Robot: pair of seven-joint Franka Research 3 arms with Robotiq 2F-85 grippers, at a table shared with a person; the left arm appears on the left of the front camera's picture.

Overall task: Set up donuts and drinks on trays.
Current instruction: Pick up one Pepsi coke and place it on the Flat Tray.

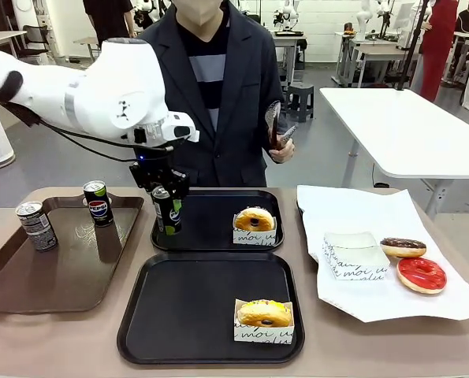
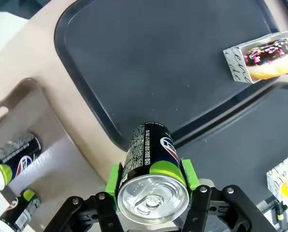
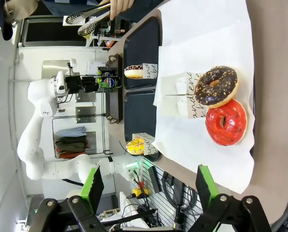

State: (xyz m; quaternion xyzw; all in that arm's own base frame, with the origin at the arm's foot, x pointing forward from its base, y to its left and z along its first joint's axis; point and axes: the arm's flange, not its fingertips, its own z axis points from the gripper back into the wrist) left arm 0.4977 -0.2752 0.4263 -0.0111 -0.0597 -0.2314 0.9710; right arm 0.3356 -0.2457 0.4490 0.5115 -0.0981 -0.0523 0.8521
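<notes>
Left fingers (image 2: 113, 181) pinch Pepsi can (image 2: 151, 159) at left edge of far tray (image 1: 210, 223); right fingers (image 3: 94, 186) spread.

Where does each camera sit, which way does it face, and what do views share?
Front: fixed at the robot's table side, facing the person; left arm shows, left end effector gripping a can.
Left wrist: looks down its fingers at that can and the far tray.
Right wrist: rolled sideways, facing the paper with two donuts; open right end effector.
Shared: the can and the far tray's boxed donut.
</notes>
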